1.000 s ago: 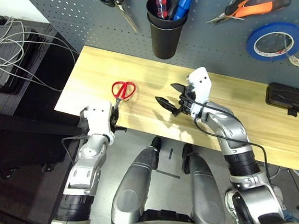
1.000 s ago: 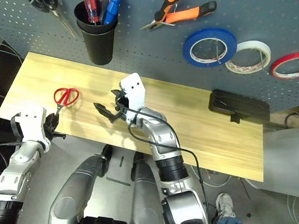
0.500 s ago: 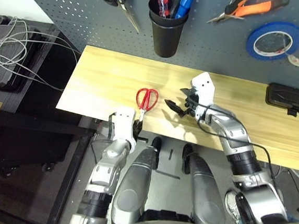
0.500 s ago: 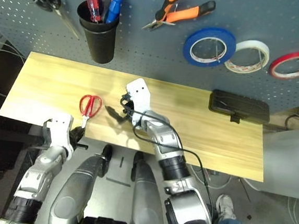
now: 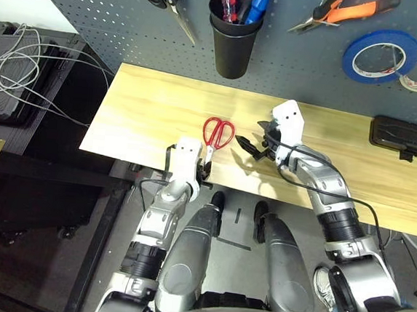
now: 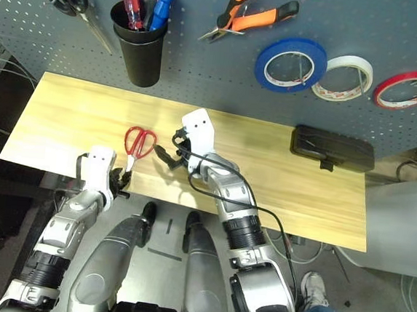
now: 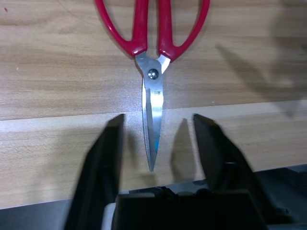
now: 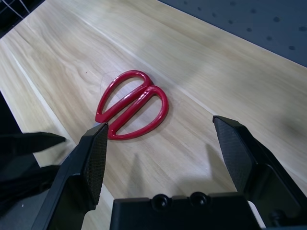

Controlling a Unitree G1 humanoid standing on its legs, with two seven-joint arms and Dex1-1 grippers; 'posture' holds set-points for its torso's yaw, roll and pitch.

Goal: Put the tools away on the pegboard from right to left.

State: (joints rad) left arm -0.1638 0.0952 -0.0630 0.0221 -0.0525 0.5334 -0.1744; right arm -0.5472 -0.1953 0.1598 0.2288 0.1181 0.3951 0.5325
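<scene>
The red scissors (image 7: 152, 57) lie flat on the table (image 5: 147, 110), blades between the left gripper's (image 7: 156, 143) spread fingers, handles beyond. Right gripper (image 8: 168, 158) gapes near the handles. Light, stiff, slippery steel; the handle loops probably grip best.

red-handled scissors (image 5: 217, 133) flat on table (image 5: 146, 114) | left claw (image 5: 202, 173) at blade tips | right claw (image 5: 252, 147) beside handles

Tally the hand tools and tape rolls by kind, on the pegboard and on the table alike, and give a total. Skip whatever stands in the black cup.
Scissors: 2, red-handled scissors on the table, black-handled scissors on the pegboard
Pliers: 1, orange-and-black pliers
Tape rolls: 3, blue tape roll, white tape roll, red tape roll
Total: 6
</scene>
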